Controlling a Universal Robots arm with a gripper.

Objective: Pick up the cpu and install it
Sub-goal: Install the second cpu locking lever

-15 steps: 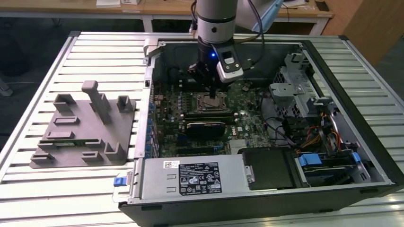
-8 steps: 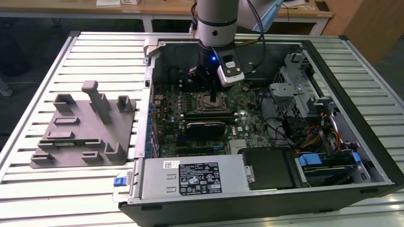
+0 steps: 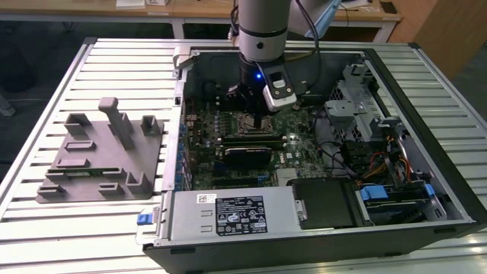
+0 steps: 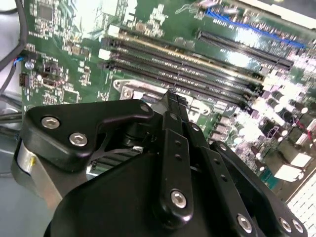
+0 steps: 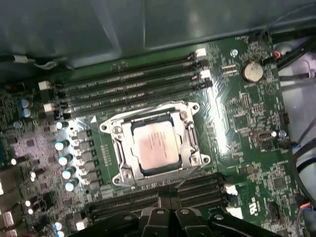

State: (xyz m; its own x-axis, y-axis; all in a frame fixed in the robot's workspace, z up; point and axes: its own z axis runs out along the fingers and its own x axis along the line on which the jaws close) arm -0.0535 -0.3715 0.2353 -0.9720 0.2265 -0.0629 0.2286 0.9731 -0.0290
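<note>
Presently, item one: the small flat square cpu with a shiny silver-grey metal top, seated inside the silver metal-framed motherboard socket on the green motherboard, as the first wrist view shows. Item two: the black gripper, poised just beside the socket over the near bank of black memory slots, not touching the cpu; its fingers are closed, and nothing is seen in its hold. Item three: a second bank of long black memory slots on the far side of the socket from the gripper. Item four: a row of small silver-capped capacitors beside the socket, and a round silver coin battery further off. Item five, exterior view: the open black computer case on a slatted metal table, the socket directly beneath the grey arm. Item six: a large grey plastic fixture tray, well apart from the socket, outside the case to the exterior view's left.
</note>
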